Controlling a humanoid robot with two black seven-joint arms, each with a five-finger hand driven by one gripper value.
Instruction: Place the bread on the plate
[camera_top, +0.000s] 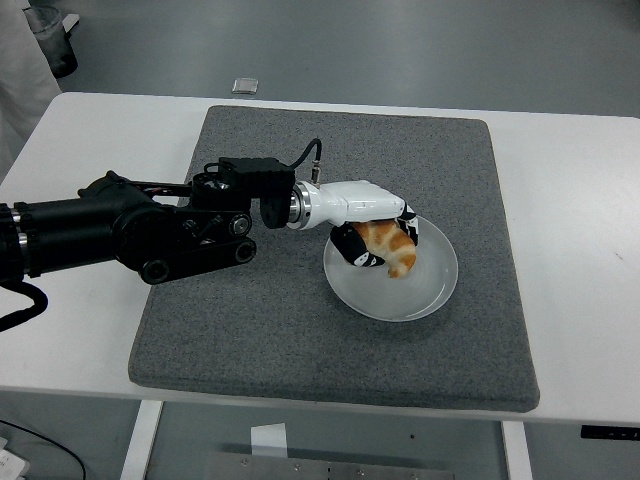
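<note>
Gripping the bread in my left hand's curled fingers, I am holding it over the plate.

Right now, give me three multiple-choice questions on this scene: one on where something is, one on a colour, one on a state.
1. Where is the bread?
A. over the plate
B. on the bare table
C. off the mat

2. What colour is the mat?
A. blue
B. grey
C. red

3. What is the left hand doing?
A. resting open
B. gripping the bread
C. holding the plate

Answers: 1 A, the bread sits above the white plate. 2 B, the mat looks grey. 3 B, its fingers wrap the bread.
</note>
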